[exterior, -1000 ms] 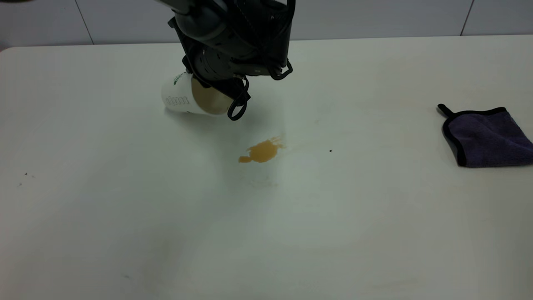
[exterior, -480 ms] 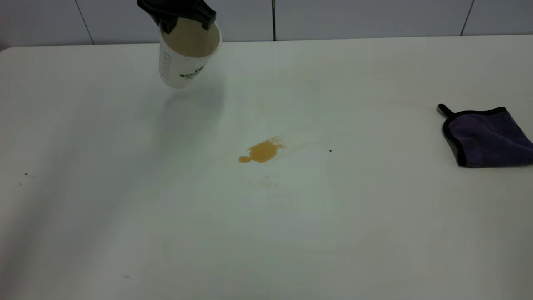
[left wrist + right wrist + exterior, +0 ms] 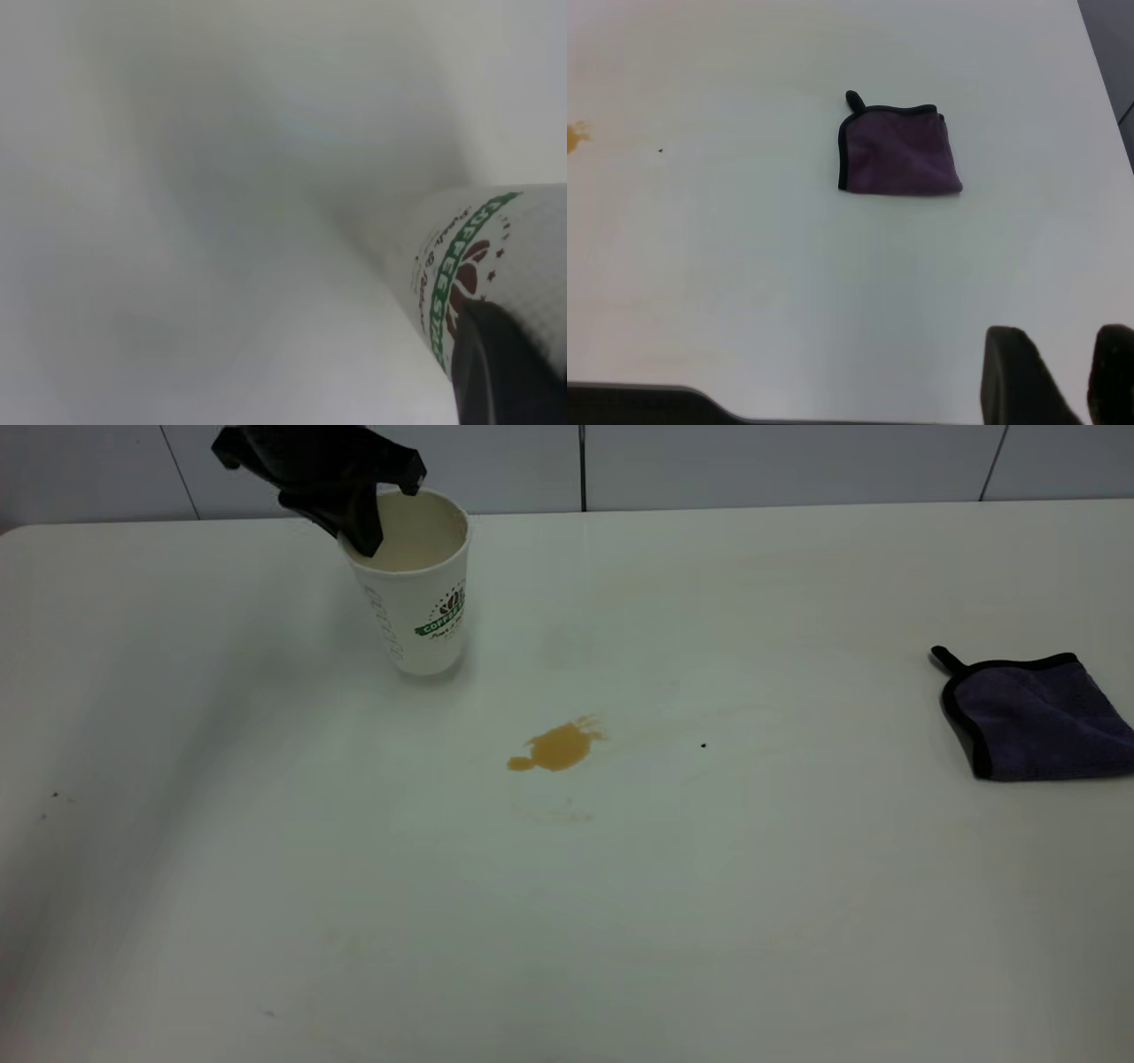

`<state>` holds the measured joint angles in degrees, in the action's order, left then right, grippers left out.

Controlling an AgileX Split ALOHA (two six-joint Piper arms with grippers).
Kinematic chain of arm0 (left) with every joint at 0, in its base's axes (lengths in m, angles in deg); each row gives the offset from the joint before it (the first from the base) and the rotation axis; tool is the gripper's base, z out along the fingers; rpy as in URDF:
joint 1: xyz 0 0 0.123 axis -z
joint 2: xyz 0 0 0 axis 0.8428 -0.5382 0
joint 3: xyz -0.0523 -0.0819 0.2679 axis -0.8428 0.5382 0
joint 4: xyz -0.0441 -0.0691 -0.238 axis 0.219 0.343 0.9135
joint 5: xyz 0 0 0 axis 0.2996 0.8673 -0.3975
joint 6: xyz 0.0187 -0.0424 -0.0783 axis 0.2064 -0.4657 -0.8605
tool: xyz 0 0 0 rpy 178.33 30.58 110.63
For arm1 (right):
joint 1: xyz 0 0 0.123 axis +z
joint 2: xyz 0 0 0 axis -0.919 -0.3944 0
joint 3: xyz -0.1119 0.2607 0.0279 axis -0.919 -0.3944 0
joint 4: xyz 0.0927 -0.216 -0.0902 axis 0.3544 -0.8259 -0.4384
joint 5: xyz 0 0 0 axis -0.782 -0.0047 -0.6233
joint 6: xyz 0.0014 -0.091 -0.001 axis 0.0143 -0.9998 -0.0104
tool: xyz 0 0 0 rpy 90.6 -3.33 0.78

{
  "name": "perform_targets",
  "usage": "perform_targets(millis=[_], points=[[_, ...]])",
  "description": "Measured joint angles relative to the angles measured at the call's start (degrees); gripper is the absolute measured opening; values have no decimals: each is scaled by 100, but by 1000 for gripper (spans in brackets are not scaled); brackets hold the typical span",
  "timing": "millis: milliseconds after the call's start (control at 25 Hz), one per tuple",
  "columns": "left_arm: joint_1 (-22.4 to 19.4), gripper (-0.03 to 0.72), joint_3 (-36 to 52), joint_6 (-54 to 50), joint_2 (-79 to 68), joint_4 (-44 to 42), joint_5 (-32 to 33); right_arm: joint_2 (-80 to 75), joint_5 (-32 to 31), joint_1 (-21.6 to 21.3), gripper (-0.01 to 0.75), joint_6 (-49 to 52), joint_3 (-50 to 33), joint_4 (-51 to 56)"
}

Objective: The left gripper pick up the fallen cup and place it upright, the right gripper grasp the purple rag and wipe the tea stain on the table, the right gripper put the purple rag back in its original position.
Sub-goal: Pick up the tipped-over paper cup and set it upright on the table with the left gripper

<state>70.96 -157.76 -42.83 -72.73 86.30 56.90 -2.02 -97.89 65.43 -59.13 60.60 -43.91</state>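
left hand (image 3: 359, 509) at far left, pinching cup (image 3: 416, 589) rim, one finger inside, cup upright on worktop (image 3: 620, 921) | right hand (image 3: 1059, 376) parked off right, fingers slightly apart, empty | tea stain (image 3: 556, 747) centre, unwiped | purple rag (image 3: 1036, 713) flat at right edge

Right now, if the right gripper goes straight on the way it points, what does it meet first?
Probably the bare table. The right gripper looks down over open tabletop, and the purple rag lies farther along that line, apparently next. Depth is hard to judge here.
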Motion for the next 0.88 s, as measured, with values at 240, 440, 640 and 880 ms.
perform_targets(millis=[240,440,640,880], points=[[-109,-22,0,283,-194,578,-2,0,0,0,239,0,0,0],[-103,-13,0,214,-342,628,-74,0,0,0,239,0,0,0],[-103,46,0,173,-347,628,-81,0,5,0,239,0,0,0],[-103,385,0,171,-334,623,-81,0,5,0,239,0,0,0]])
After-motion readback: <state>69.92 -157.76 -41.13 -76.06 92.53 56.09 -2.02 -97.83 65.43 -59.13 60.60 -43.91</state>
